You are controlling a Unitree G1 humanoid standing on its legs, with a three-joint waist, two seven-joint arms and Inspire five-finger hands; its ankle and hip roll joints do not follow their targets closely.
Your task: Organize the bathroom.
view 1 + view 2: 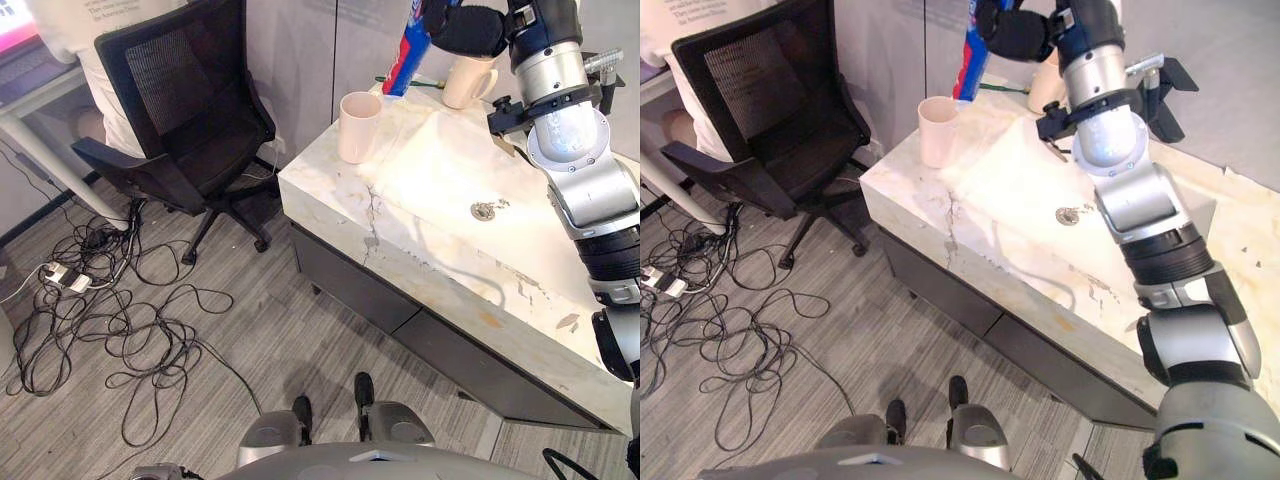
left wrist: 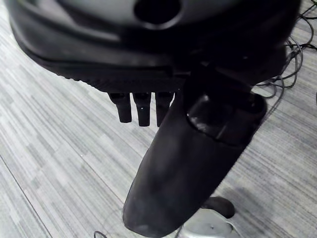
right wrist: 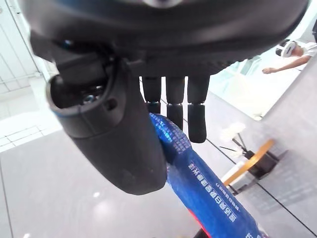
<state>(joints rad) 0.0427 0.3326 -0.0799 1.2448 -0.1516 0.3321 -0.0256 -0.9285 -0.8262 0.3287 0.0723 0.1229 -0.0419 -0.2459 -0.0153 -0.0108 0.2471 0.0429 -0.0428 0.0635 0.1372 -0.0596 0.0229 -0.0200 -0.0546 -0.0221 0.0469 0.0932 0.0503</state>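
**Toothpaste tube held over the back of the counter**

Toothpaste tube [image 3: 208, 193], blue with a red end, is pinched between the thumb and fingers of the right hand [image 1: 465, 28], lifted above the far edge of the counter [image 1: 330, 185]. Two cups wait below: a pinkish cup [image 1: 360, 126] at the far left corner, and a cream cup [image 1: 468, 82] just beside the hand along the back edge. A green stick lies by the cream cup, too small to identify. The sink basin [image 1: 480, 170] sits between the cups and the near edge.

My guess is the tube goes upright into a cup. To do it well, bring the lower end squarely over the chosen rim before lowering, keep the tube near vertical, and let go only once it rests inside, or the light cup may tip.

The left hand [image 2: 143, 106] hangs over the floor, fingers relaxed and empty.
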